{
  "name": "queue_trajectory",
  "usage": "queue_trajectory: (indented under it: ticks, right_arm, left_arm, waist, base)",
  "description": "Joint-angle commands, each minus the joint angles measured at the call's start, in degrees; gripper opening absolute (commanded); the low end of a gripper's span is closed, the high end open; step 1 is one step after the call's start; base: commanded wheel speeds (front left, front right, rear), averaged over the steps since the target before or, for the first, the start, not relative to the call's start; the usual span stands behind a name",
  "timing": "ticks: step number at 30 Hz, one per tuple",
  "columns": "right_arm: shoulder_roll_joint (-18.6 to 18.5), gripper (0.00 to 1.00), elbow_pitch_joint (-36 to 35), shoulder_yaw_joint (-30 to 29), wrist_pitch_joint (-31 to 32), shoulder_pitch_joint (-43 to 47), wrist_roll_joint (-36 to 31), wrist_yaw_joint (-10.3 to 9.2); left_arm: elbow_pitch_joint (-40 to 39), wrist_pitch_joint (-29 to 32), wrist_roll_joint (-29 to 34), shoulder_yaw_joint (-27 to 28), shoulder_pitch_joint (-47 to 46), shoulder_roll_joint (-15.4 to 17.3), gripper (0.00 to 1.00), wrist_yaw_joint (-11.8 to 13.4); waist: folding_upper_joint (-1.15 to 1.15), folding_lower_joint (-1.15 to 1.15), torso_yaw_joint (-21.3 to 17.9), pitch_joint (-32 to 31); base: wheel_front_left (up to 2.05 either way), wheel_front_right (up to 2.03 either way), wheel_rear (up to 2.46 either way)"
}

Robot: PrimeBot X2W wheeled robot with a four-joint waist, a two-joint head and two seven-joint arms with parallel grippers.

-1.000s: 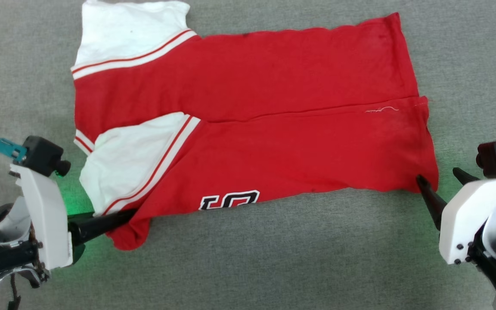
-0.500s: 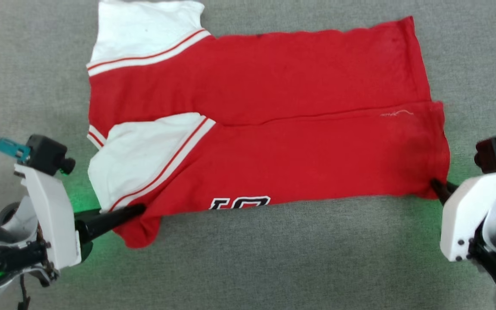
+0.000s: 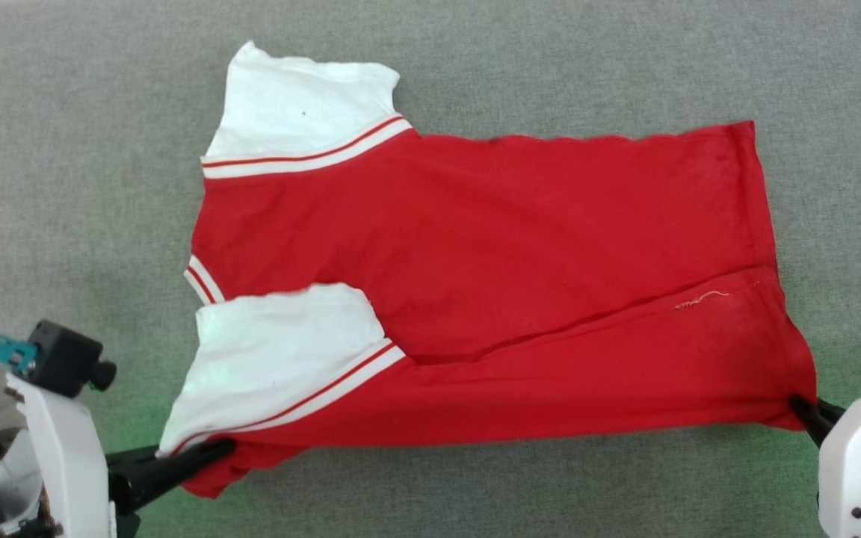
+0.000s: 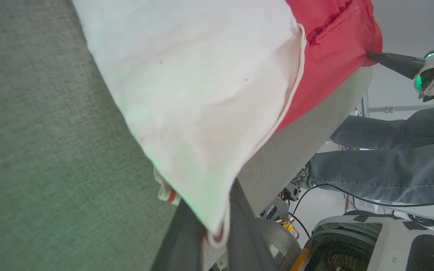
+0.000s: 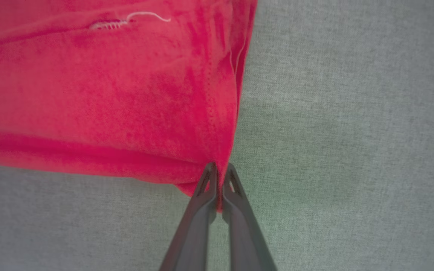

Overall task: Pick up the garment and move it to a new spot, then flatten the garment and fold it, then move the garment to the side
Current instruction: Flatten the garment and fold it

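Observation:
The garment (image 3: 490, 254), a red jersey with white sleeves and striped trim, lies lengthwise on the grey table, its near long edge lifted and folded over the body. My left gripper (image 3: 223, 448) is shut on the garment's near left corner by the white sleeve (image 4: 202, 98), fabric pinched between the fingers (image 4: 217, 235). My right gripper (image 3: 798, 405) is shut on the near right hem corner (image 5: 219, 180). The chest print is hidden under the fold.
Grey fabric-covered table (image 3: 64, 187) stretches around the garment on every side. In the left wrist view the table's edge (image 4: 300, 139) shows, with a person's jeans-clad legs (image 4: 375, 165) and the robot base (image 4: 371, 241) beyond it.
The right gripper closed on the hem corner. The left gripper has lifted its corner a little, and the chest print is now hidden. The head camera shifted, so the garment sits lower in view.

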Motion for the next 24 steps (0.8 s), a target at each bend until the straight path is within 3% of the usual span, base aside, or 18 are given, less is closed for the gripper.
queue_trajectory:
  ticks: [1,6,7,8,9,10,17,24]
  right_arm:
    - [-0.34,0.0,-0.28,-0.36,0.22,0.32,0.32,-0.11]
    - [0.0,0.0,-1.33,-1.06,-0.81,1.84,0.76,-0.11]
    - [0.14,0.15,-1.42,-1.11,-1.24,1.85,0.49,-0.11]
    - [0.31,0.45,-1.44,-1.17,-1.62,1.98,0.11,-0.11]
    - [0.53,0.9,-1.56,-1.29,-2.16,2.13,-0.12,-0.11]
    - [0.89,1.0,-1.71,-1.46,-2.78,2.36,-0.32,-0.11]
    - [3.95,1.0,-5.32,-4.51,-9.55,3.94,-0.52,-0.1]
    - [7.41,1.0,-7.45,-1.45,-24.89,1.29,-3.79,-0.1]
  left_arm:
    - [-0.01,-0.35,0.69,0.13,0.43,0.24,0.0,0.12]
    - [-0.33,-2.21,1.4,0.45,1.41,-0.11,0.01,0.11]
    - [0.08,-2.67,1.53,0.59,1.24,-0.4,0.17,0.11]
    - [0.5,-3.04,1.6,0.81,1.06,-0.64,0.41,0.12]
    - [0.75,-3.34,1.75,1.02,0.82,-0.87,0.82,0.11]
    - [0.91,-3.51,1.94,1.14,0.55,-0.98,1.0,0.11]
    - [2.05,-6.63,2.89,3.09,-0.59,0.57,1.0,0.11]
    - [7.09,-11.12,5.36,6.68,-5.41,0.45,1.0,0.11]
  waist:
    - [0.0,0.0,-0.02,0.04]
    - [0.0,0.0,-0.11,-0.08]
    - [0.0,0.0,-0.15,-0.13]
    - [0.0,0.0,-0.15,-0.2]
    - [0.0,0.0,-0.15,-0.3]
    - [0.0,0.0,-0.14,-0.4]
    - [0.0,0.0,-0.07,-0.96]
    - [0.0,0.0,-1.52,-0.23]
  base:
    - [0.0,0.0,0.0]
    - [0.0,0.0,0.0]
    - [0.0,0.0,0.0]
    - [0.0,0.0,0.0]
    - [0.0,0.0,0.0]
    - [0.0,0.0,0.0]
    - [0.0,0.0,0.0]
    - [0.0,0.0,0.0]
